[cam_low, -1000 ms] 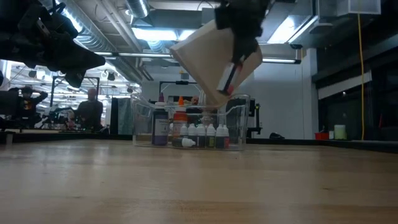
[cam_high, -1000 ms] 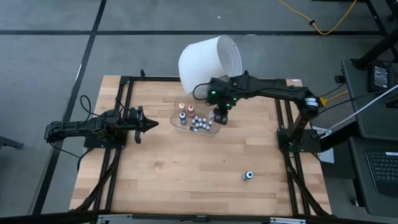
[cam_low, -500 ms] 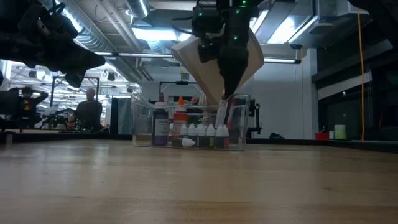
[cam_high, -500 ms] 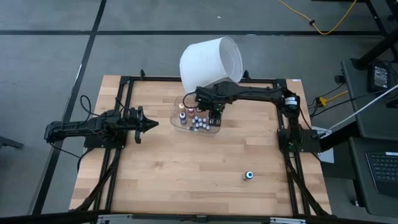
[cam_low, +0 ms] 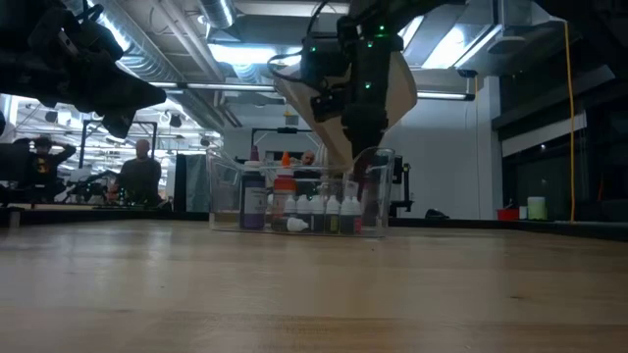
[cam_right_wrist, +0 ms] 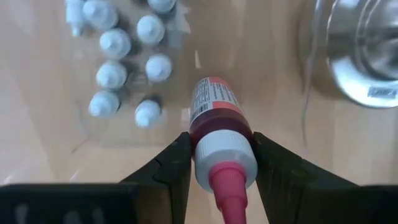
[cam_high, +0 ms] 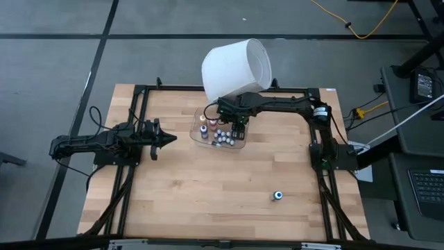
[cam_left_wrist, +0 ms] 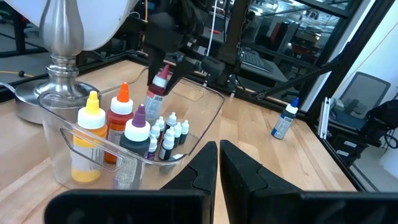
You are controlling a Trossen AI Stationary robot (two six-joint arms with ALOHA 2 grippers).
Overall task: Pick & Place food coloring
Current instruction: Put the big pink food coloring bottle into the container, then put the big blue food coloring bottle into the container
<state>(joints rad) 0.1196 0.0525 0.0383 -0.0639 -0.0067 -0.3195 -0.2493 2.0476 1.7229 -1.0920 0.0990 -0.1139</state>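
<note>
Lone bottle (cam_high: 277, 196) with a blue cap stands on the bare wood near the table's front edge, about 5 o'clock from table centre, well apart from everything else.

Left gripper (cam_high: 171, 138) waits at 9 o'clock, off the table surface, fingers closed together on nothing — tips pointed toward the tray.

Clear plastic tray (cam_high: 196, 125) sits just past centre, toward 12 o'clock. Inside it: a cluster of small food coloring bottles (cam_high: 220, 137) with whitish caps, standing upright in rows, and at the tray's 9 o'clock end taller bottles (cam_left_wrist: 122, 115) with yellow, orange and purple caps.

Right gripper (cam_high: 240, 126) hangs over the tray's 3 o'clock end, clamped on a red bottle (cam_right_wrist: 214, 127); the fingers (cam_right_wrist: 171, 168) press its two sides just below the white collar, the pink tip pointing back at the wrist camera. From the low view the bottle appears to be inside the tray walls, though whether its base touches the floor is hard to tell.

White lampshade (cam_high: 234, 67) on a metal base (cam_left_wrist: 53, 74) stands just beyond the tray at 12 o'clock.
</note>
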